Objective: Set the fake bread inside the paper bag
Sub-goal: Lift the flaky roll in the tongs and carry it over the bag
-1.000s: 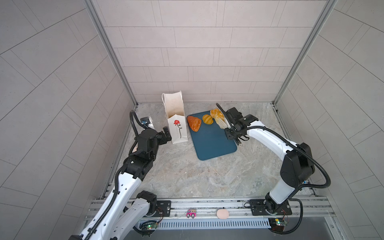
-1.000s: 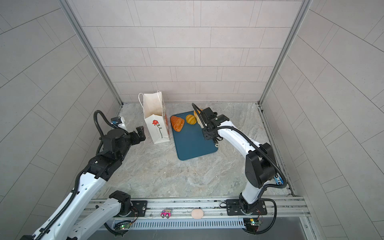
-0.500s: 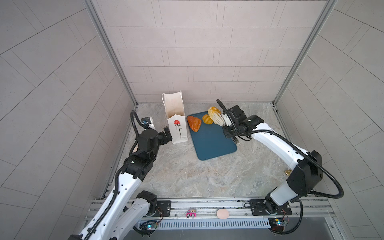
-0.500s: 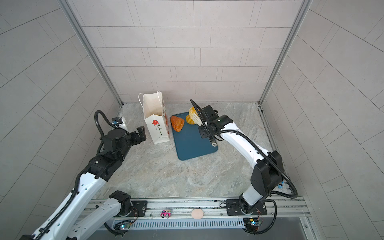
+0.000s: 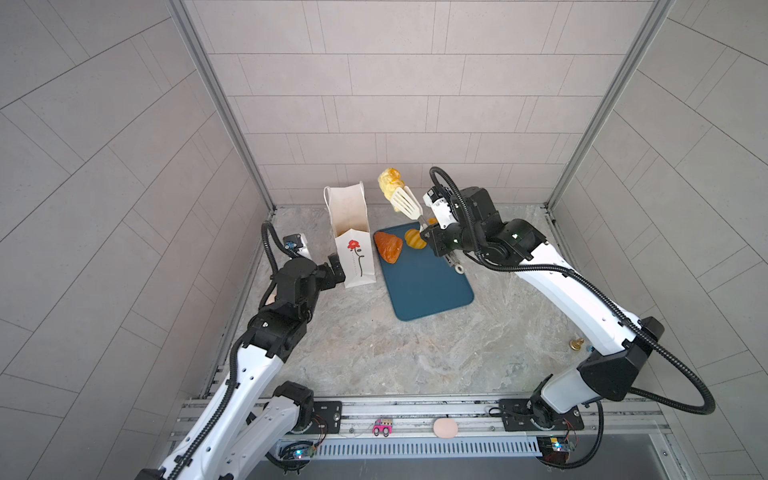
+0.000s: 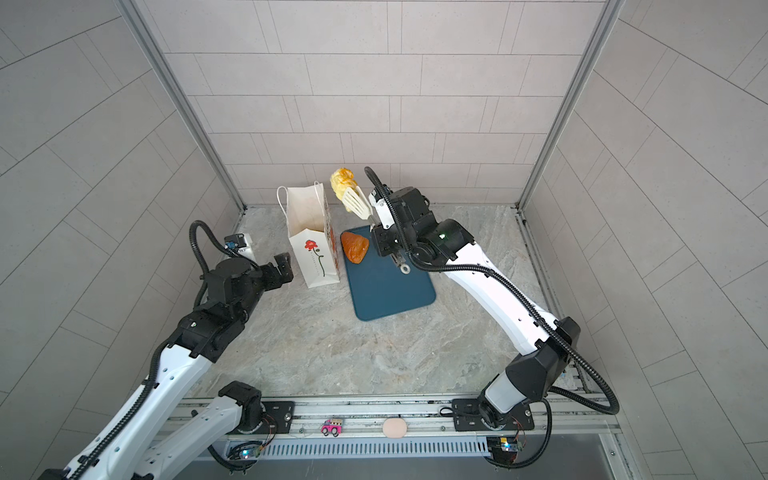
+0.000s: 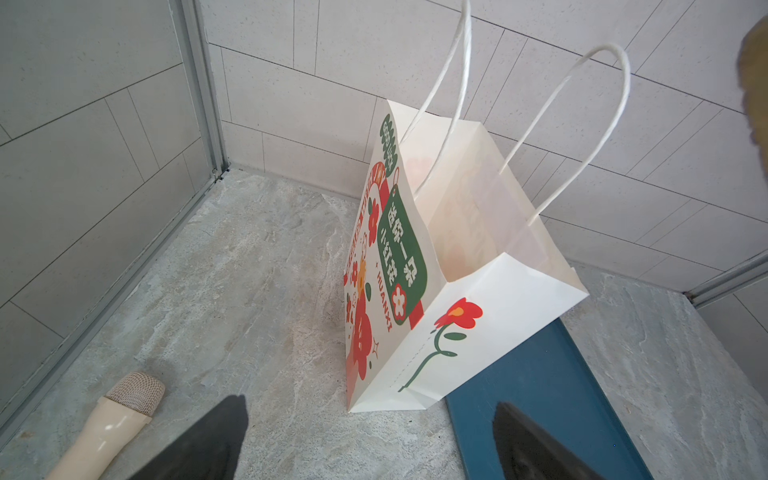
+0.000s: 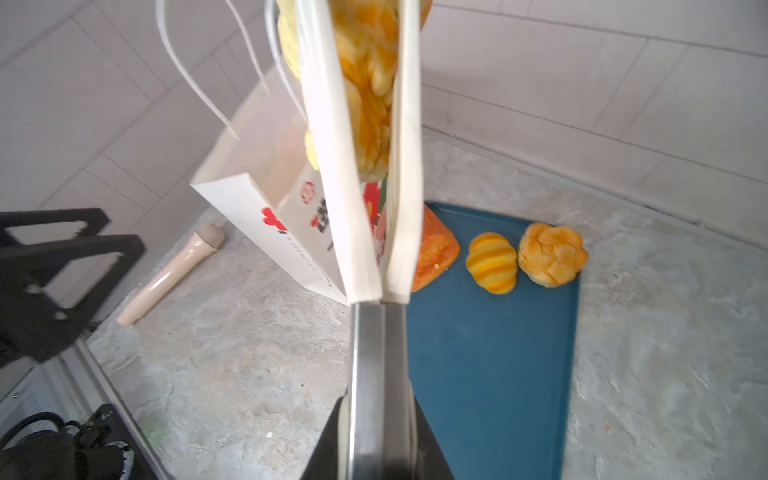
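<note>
My right gripper [image 5: 434,241] [image 8: 376,415] is shut on the metal handle of white-tipped tongs [image 5: 405,203] [image 6: 355,202] [image 8: 365,187]. The tongs pinch a knobbly yellow piece of fake bread [image 5: 390,183] [image 6: 341,179] [image 8: 370,83] in the air, just right of the paper bag's open mouth. The white paper bag [image 5: 351,232] [image 6: 309,232] [image 7: 478,270] stands upright with a red flower on its front. My left gripper [image 5: 336,270] [image 7: 370,440] is open and empty, low beside the bag's front. A reddish-brown loaf [image 5: 388,247] [image 8: 436,249], a striped roll [image 5: 414,239] [image 8: 491,262] and a bun [image 8: 552,254] lie on the tray.
The dark-blue tray [image 5: 428,286] [image 6: 386,291] [image 8: 498,353] lies flat just right of the bag. A beige toy microphone [image 7: 112,424] [image 8: 170,278] rests on the floor left of the bag. Tiled walls close in the back and sides. A small brass object [image 5: 577,343] sits far right.
The right arm has lifted the tongs with the yellow bread off the tray, up and left towards the bag's mouth. The left arm has not moved.
</note>
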Robot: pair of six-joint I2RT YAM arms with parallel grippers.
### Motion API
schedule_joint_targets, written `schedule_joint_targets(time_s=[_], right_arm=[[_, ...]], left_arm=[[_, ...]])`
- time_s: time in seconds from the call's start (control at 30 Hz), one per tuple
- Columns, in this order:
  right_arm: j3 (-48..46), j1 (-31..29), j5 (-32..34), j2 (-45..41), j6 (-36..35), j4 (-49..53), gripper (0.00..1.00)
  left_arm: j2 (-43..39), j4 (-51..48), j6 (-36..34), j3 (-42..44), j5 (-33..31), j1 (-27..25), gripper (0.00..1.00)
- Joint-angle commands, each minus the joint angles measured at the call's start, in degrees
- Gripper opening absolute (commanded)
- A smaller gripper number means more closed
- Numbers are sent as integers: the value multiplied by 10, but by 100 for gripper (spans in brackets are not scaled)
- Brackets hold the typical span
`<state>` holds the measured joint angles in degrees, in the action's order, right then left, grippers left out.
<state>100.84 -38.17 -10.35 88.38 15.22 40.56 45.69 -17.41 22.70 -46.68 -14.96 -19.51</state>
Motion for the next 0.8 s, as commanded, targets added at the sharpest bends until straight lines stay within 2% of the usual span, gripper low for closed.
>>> schedule_joint_targets(time_s=[0.0,0.23,0.47,0.63,0.77], right_arm=[[34,-29,-11,-3,-4,-45,18],[69,-80,-2,31,-7,-91,20],[93,-91,14,93,45,-100,20],[133,-94,21,142,47,-74,20],[187,-92,41,182,32,-13,20]], left_arm=[[1,8,13,-13,-1,-3,100],[2,8,13,-13,-2,-4,100],[-20,10,21,0,-16,-4,100],[-27,6,17,-2,-15,-4,100],[-31,1,12,-1,-21,-4,100]])
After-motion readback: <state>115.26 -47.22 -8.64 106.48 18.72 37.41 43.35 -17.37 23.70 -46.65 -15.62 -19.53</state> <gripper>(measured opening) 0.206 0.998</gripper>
